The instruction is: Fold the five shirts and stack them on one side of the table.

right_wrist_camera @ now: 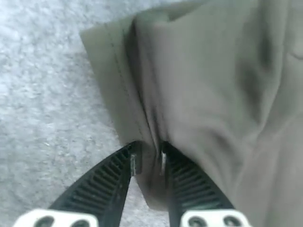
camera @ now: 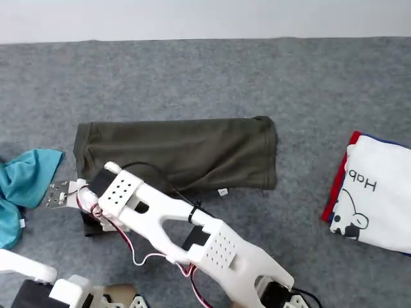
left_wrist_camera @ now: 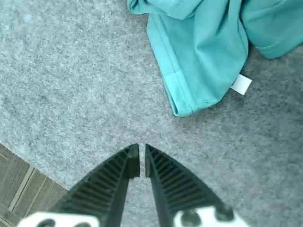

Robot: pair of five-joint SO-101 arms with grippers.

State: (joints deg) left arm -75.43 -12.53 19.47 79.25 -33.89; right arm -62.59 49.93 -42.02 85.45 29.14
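An olive shirt (camera: 186,154) lies folded into a long band across the middle of the grey table. My right gripper (right_wrist_camera: 147,158) is partly open around the olive shirt's (right_wrist_camera: 218,94) hem, at the band's near left corner, where the white right arm (camera: 167,218) ends. A crumpled teal shirt (camera: 26,183) lies at the left edge. My left gripper (left_wrist_camera: 142,158) hangs shut and empty over bare carpet, a short way from the teal shirt (left_wrist_camera: 203,52). A folded stack with a white printed shirt (camera: 376,199) on top sits at the right edge.
Grey carpet (camera: 212,77) covers the table, with free room behind the olive shirt and between it and the stack. In the left wrist view the table's edge and wooden floor (left_wrist_camera: 14,184) lie close beside the left gripper.
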